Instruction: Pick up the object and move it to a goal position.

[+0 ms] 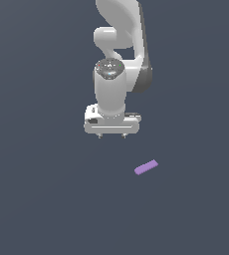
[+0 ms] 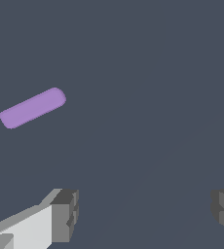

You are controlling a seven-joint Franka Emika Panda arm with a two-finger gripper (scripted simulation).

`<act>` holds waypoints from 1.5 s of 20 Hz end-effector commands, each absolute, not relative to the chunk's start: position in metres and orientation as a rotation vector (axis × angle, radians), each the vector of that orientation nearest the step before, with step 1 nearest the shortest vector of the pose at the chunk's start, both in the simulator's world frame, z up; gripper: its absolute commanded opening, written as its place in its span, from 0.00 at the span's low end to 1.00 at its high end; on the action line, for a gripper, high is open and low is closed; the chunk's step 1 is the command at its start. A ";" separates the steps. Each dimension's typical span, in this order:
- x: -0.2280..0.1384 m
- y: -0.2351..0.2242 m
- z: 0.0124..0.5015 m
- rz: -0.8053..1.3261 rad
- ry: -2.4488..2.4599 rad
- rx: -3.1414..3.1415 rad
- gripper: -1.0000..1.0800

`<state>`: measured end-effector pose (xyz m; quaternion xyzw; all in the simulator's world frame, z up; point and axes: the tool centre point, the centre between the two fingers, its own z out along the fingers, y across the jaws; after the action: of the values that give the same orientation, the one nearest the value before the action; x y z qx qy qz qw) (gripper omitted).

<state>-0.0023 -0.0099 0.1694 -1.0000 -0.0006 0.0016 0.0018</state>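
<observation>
The object is a small flat light-purple bar (image 1: 146, 167) lying on the dark grey floor, tilted a little. It also shows in the wrist view (image 2: 32, 108). My gripper (image 1: 112, 135) hangs on the white arm, pointing down, above the floor and toward the exterior view's left of the bar. Its jaws stand wide apart with nothing between them. In the wrist view the gripper (image 2: 145, 214) shows two grey fingertips (image 2: 65, 215) far apart, and the bar lies clear of them, untouched.
A plain dark grey floor (image 1: 47, 199) fills the scene. The white arm (image 1: 119, 50) rises behind the gripper. No goal marker shows.
</observation>
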 end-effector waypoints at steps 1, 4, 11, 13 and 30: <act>-0.002 -0.010 0.169 0.005 -0.002 -3.138 0.96; -0.002 -0.005 0.169 0.010 -0.024 -3.140 0.96; -0.001 0.015 0.169 0.028 -0.124 -3.144 0.96; -0.001 0.014 0.169 0.027 -0.118 -3.144 0.96; 0.016 0.035 0.152 0.025 0.216 -3.132 0.96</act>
<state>0.0140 0.0314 0.1550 -0.9985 0.0532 0.0080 0.0005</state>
